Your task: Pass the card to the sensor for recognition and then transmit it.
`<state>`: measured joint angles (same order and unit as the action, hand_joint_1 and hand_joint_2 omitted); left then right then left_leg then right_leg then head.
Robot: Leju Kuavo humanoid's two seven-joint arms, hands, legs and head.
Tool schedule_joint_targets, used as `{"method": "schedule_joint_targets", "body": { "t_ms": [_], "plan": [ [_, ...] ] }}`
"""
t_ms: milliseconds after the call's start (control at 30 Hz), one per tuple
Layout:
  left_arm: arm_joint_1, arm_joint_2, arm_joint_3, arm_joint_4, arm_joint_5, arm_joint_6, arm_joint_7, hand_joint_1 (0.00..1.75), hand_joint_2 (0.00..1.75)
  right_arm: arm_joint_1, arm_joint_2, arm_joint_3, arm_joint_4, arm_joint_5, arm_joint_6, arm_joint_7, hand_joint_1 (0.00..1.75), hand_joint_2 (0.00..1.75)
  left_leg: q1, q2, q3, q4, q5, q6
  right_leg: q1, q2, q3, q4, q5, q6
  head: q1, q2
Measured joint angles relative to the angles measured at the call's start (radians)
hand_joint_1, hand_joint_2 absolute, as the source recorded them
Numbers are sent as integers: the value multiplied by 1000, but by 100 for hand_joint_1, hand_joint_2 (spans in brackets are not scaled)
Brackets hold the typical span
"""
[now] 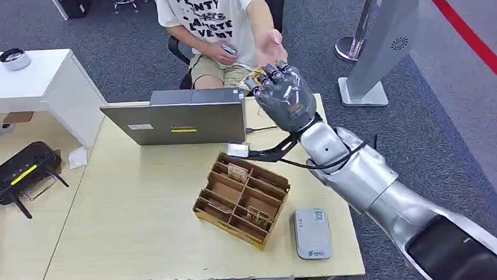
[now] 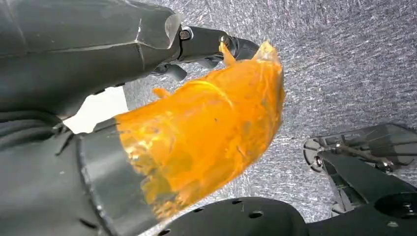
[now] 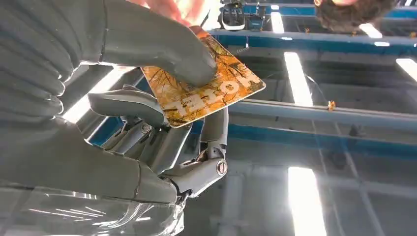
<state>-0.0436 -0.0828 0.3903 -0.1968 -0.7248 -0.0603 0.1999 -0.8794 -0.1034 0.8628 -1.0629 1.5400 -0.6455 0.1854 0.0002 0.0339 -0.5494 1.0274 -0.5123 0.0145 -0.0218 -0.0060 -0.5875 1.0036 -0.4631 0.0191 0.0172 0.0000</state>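
**Robot hand offers card to seated person — handover step**

Robot hand, right one point(image 1: 285, 98), is raised past the far edge of the counter point(image 1: 134, 216), at about 3 o'clock from the laptop point(image 1: 181, 121). It pinches the orange card point(image 3: 211, 88) between the thick thumb point(image 3: 162, 49) and the darker fingers point(image 3: 147, 105); in the head view just a corner of the card point(image 1: 250, 82) peeks out at the hand's 10 o'clock side. Robot hand, left one point(image 2: 74, 59), hangs over grey carpet with orange wrap on it; I cannot tell how its fingers lie.

Left to right on the counter: black router point(image 1: 19, 171) on the low side shelf at 9 o'clock, laptop at 12, cardboard divider box point(image 1: 242, 198) in the middle with a couple of cards in its cells, grey sensor pad point(image 1: 312, 233) at 4 o'clock of the box, near the front edge.

Person's hand point(image 1: 270, 46) is open, palm up, just beyond the robot hand at its 12 o'clock, near but apparently not touching the card.

Judgement: this looks like the transmit part, card well apart from the sensor and aimed at the person. To do it well: keep the pinch firm until the person's fingers are on the free end of the card, hold the wrist level so the exposed edge faces the palm, ease forward slowly, then loosen the thumb only once the card is taken. Risk: early release drops the card behind the laptop.
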Motion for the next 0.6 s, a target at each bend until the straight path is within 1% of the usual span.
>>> {"method": "schedule_joint_targets", "body": {
  "t_ms": [67,100,133,167,200,433,600],
  "plan": [
    [0,0,0,0,-2,0,-1,0,0,-23,-1,21,33,0,0,13,175,175,0,0,0,0,0,0,0,0,0,0,0,0,0,0],
    [0,0,0,0,-2,0,-1,0,0,-30,-2,29,45,0,0,17,52,175,0,0,0,0,0,0,0,0,0,0,0,0,0,0],
    [0,0,0,0,-2,0,-1,0,0,-34,-3,33,54,0,0,18,0,175,0,0,0,0,0,0,0,0,0,0,0,0,0,0],
    [0,0,0,0,-2,0,-1,0,0,-39,-3,41,65,0,0,21,0,175,0,0,0,0,0,0,0,0,0,0,0,0,0,0],
    [0,0,0,0,-2,0,-1,0,0,-44,-4,47,74,0,0,25,0,0,0,0,0,0,0,0,0,0,0,0,0,0,0,0],
    [-1,0,0,0,-5,-2,-1,0,0,-62,-9,78,123,0,0,78,0,0,0,0,0,0,0,0,0,0,0,0,0,0,0,0],
    [0,0,0,0,-5,-2,-1,0,0,-69,-27,116,140,0,0,150,0,0,0,0,0,0,0,0,0,0,0,0,0,0,0,0]
  ]
}}
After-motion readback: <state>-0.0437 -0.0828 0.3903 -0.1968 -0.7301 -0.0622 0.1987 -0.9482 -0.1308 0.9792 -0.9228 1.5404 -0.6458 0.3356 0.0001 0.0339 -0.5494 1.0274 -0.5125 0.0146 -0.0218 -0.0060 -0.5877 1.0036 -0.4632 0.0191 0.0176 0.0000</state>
